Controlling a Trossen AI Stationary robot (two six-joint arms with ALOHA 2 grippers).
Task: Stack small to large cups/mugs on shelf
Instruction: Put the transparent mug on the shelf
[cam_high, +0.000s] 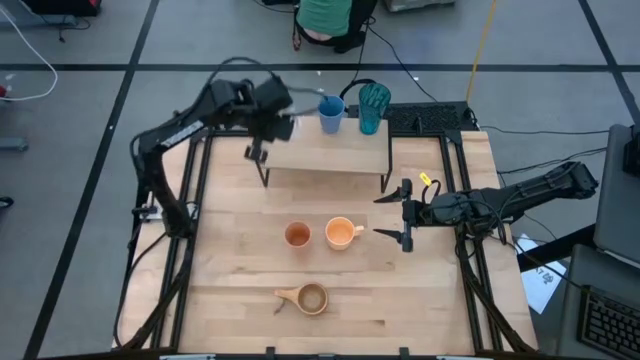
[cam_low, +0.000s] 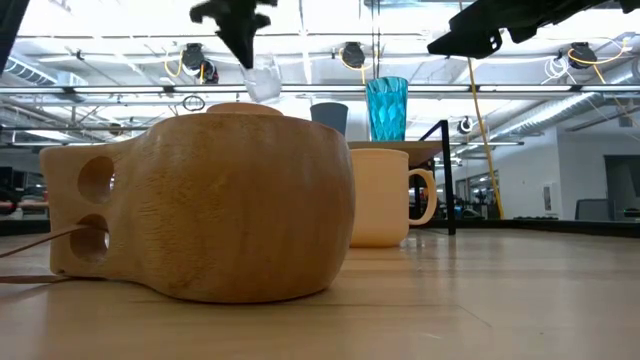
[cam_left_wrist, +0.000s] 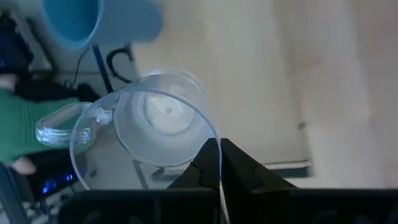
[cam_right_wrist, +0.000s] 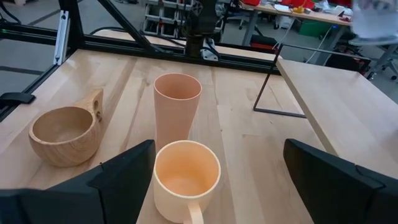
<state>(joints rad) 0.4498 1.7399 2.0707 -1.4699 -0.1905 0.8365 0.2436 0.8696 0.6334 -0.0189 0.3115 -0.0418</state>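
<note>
The left gripper (cam_left_wrist: 219, 163) has its jaws pinched on the rim of the clear glass (cam_left_wrist: 146, 127), carrying it above the shelf (cam_high: 325, 152), the blue cup (cam_high: 331, 113) just beyond. Placing step, likely; next it needs lowering beside that cup. The right gripper (cam_high: 404, 212) waits, jaws wide, the orange mug (cam_right_wrist: 186, 179) below and ahead of them, untouched.
</note>
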